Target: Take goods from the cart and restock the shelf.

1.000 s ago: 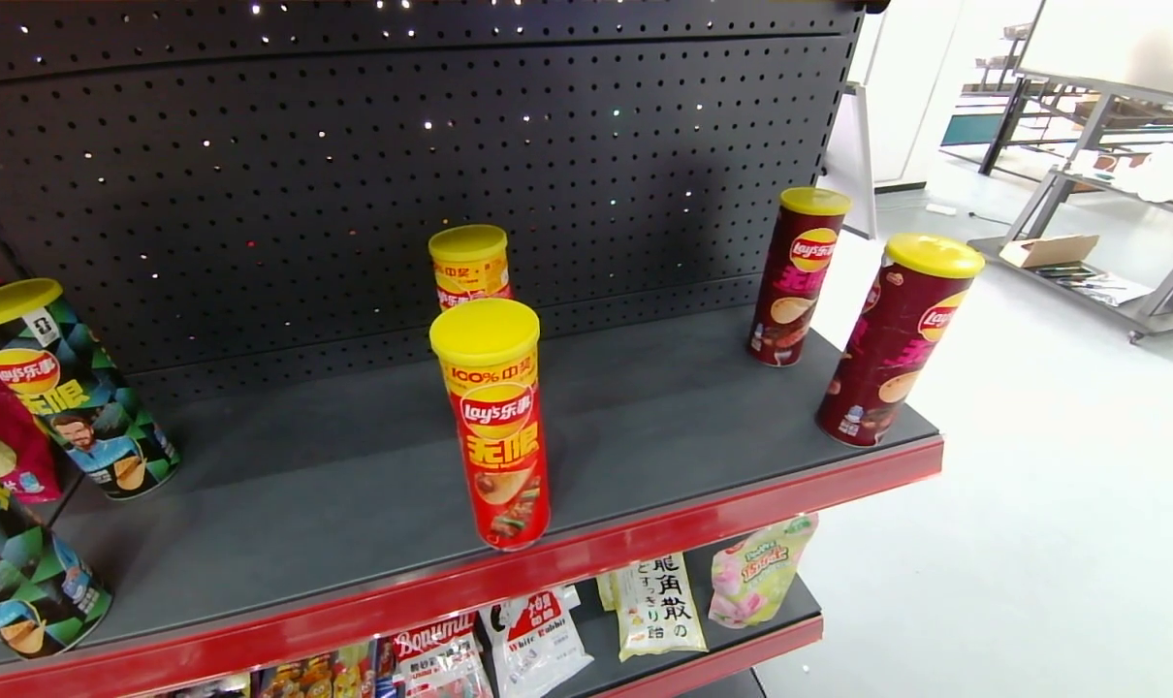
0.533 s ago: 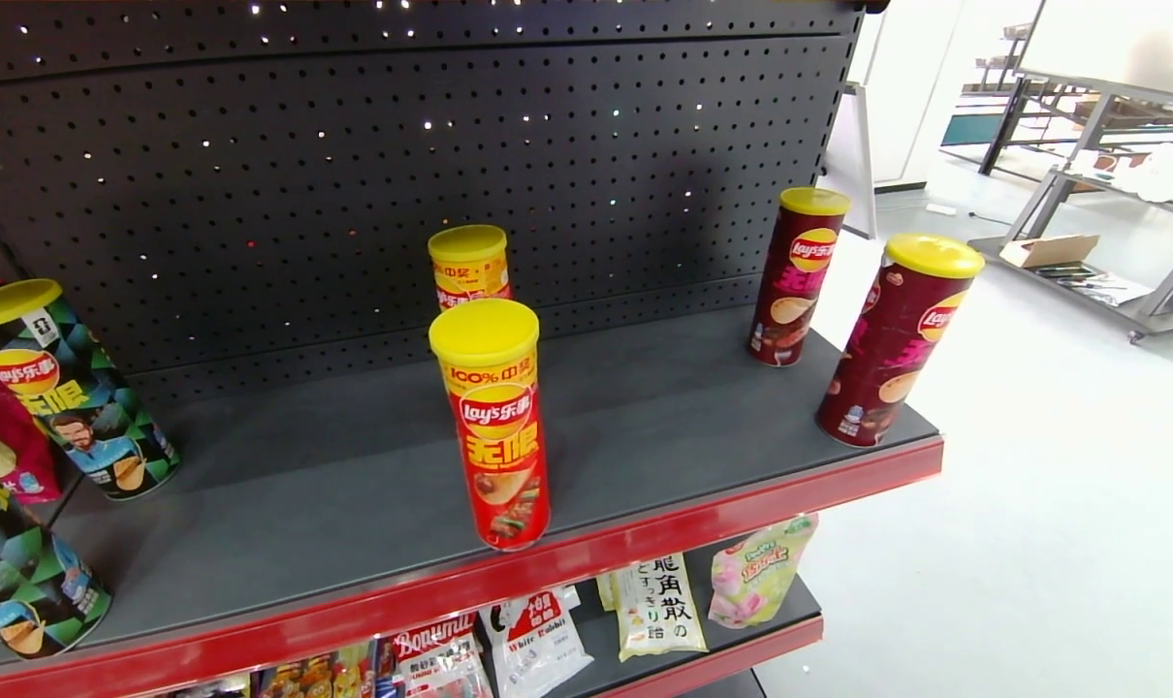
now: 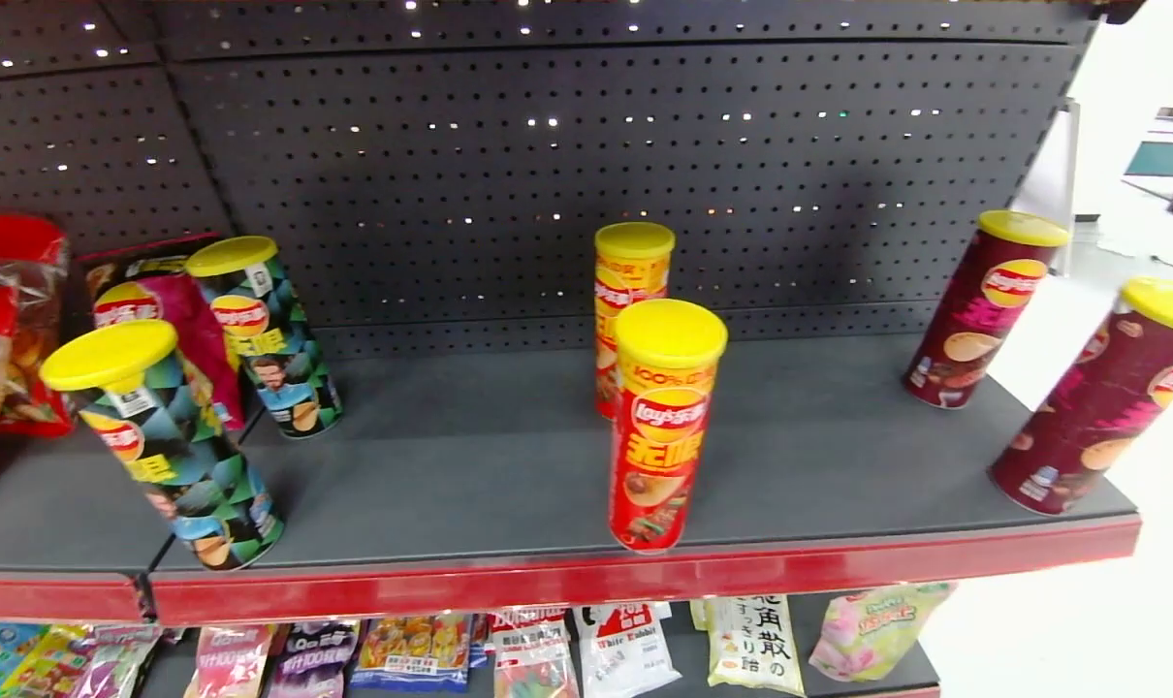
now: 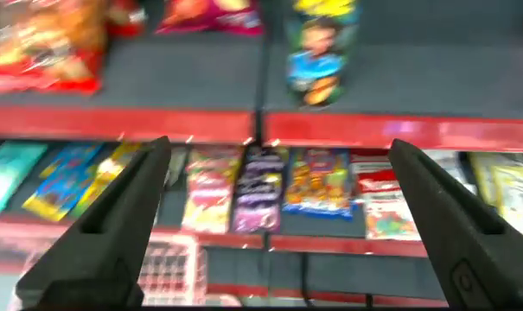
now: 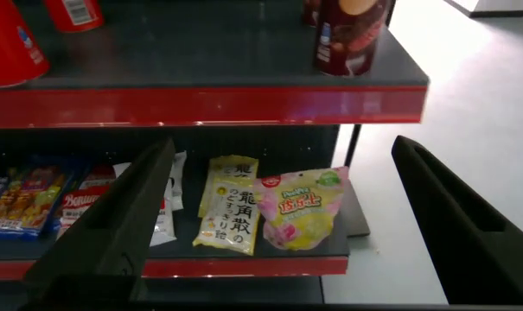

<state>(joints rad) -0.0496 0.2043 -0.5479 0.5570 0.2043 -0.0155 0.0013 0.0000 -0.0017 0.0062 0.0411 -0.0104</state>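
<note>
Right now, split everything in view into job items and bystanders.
Job: shelf; red cans; maroon cans; patterned cans; left gripper and right gripper, both open and empty.
Bystanders: sweet packets on the lower shelf; crisp bags at the left; pegboard.

Dark shelf [image 3: 470, 465] with a red front lip. Upright cans stand on it: a red pair [image 3: 666, 436] at centre, a maroon pair [image 3: 974, 310] at three o'clock, a patterned pair [image 3: 174, 456] at nine o'clock.

Shelf [image 3: 470, 465]: two red cans [image 3: 666, 436], two maroon cans [image 3: 984, 310], two green-patterned cans [image 3: 170, 456]; six yellow-lidded cans total.
</note>
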